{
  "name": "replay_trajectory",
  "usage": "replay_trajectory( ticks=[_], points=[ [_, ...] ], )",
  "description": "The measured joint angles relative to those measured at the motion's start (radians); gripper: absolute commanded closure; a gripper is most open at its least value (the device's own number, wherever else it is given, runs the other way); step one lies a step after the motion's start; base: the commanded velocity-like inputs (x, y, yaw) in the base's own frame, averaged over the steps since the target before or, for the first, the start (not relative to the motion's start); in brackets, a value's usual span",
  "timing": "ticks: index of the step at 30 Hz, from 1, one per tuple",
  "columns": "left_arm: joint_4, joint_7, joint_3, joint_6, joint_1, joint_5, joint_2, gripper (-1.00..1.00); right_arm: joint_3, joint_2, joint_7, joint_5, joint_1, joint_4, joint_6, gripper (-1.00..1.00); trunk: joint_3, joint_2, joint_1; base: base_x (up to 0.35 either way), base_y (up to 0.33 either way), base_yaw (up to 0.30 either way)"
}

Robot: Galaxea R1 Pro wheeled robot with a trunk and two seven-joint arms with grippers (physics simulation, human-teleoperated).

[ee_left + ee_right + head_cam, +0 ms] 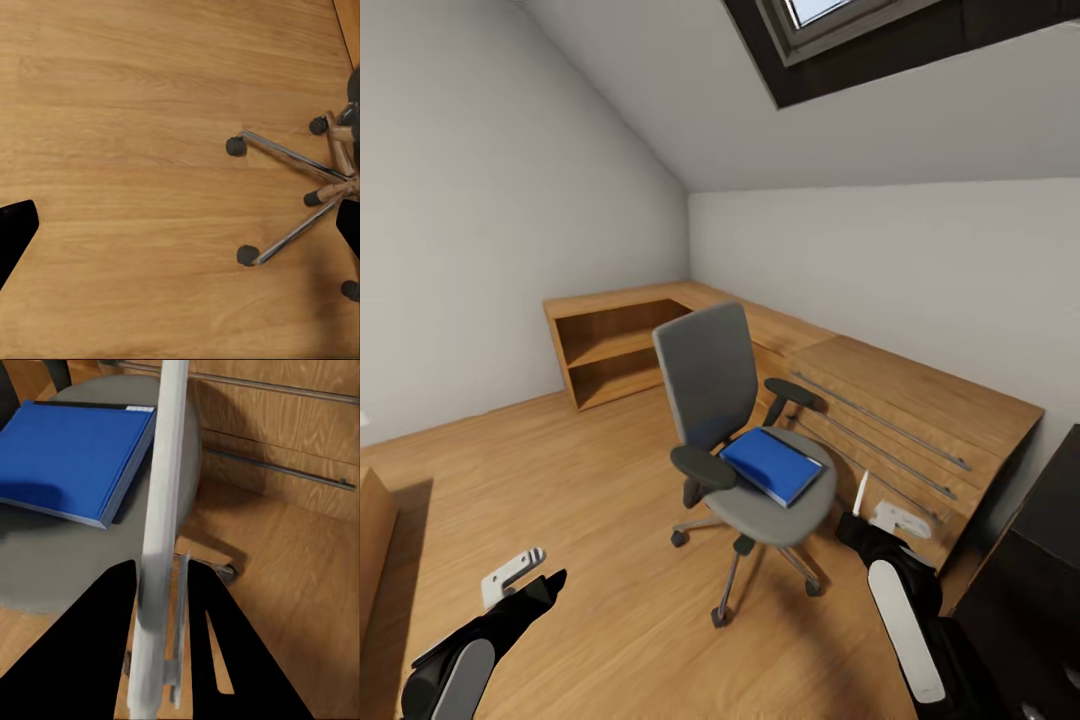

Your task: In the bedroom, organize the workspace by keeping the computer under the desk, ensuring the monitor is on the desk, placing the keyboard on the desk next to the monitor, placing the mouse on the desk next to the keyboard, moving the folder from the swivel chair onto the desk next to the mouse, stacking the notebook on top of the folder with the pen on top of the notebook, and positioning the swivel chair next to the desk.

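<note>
Setting: an attic bedroom with a sloped ceiling, a skylight (830, 25) and a wooden floor (580, 480) is shown.
Swivel chair (710, 375): placed mid-floor, upright, with grey back and seat, black armrests and a chrome star base on castors; its base (300, 202) is also seen in the left wrist view.
Folder (772, 464): a flat bright blue folder is laid on the chair seat, toward the seat's right side; it is seen again in the right wrist view (71, 457), closed and lying flat.
Cabinets: low light-wood cabinets (900, 400) are set along the far and right walls, with an open shelf unit (610, 350) in the corner and long metal handles on the drawer fronts.
Desk (1050, 530): only a dark corner is visible at the right edge.
Left gripper (520, 580): held low over bare floor, left of the chair; its fingers are spread apart with nothing between them.
Right gripper (865, 515): held just beside the seat's right edge; its fingers are pinched on a thin pale stick-like object (161, 532), possibly the pen, which cannot be identified with certainty.
</note>
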State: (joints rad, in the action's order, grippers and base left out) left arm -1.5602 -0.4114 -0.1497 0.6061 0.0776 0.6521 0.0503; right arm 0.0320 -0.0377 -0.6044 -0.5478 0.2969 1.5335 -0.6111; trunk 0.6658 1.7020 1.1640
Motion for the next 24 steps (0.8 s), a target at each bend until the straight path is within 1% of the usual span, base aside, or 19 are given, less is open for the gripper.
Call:
replay_trajectory(
  ticks=[4,10,15,19,22,23,24],
  points=[
    [0.000,0.000,-0.001,0.000,0.000,0.000,0.000,-1.00,0.008,-0.003,0.000,0.000,0.000,0.003,0.000,1.00,-0.013,-0.028,-0.015,-0.329,0.000,0.000],
    [0.001,0.000,-0.001,0.000,0.000,-0.001,0.000,-1.00,0.013,-0.004,0.000,0.003,0.000,0.004,0.000,1.00,-0.031,-0.070,-0.039,-0.017,0.000,-0.001],
    [0.010,0.000,-0.001,0.000,0.000,-0.003,0.000,-1.00,0.012,-0.004,-0.001,0.006,-0.001,0.004,0.000,1.00,-0.047,-0.105,-0.058,-0.001,0.000,-0.134],
    [0.025,-0.001,-0.001,0.000,-0.001,-0.004,0.002,-1.00,0.013,-0.004,-0.002,0.008,-0.001,0.004,0.000,1.00,-0.060,-0.133,-0.073,0.000,0.000,-0.064],
    [0.066,-0.001,-0.002,-0.003,-0.019,-0.006,0.003,-1.00,0.013,-0.004,-0.002,0.009,-0.001,0.004,0.000,1.00,-0.069,-0.154,-0.085,0.000,0.000,-0.016],
    [0.192,0.002,-0.004,-0.014,-0.042,-0.030,0.014,-1.00,0.014,-0.004,-0.002,0.010,-0.001,0.003,0.002,1.00,-0.072,-0.161,-0.089,0.000,0.000,-0.002],
    [0.286,0.002,-0.004,-0.019,-0.046,-0.040,0.018,-1.00,0.016,-0.004,-0.002,0.009,-0.001,0.003,0.002,1.00,-0.075,-0.168,-0.093,0.000,0.000,-0.002]
  ],
)
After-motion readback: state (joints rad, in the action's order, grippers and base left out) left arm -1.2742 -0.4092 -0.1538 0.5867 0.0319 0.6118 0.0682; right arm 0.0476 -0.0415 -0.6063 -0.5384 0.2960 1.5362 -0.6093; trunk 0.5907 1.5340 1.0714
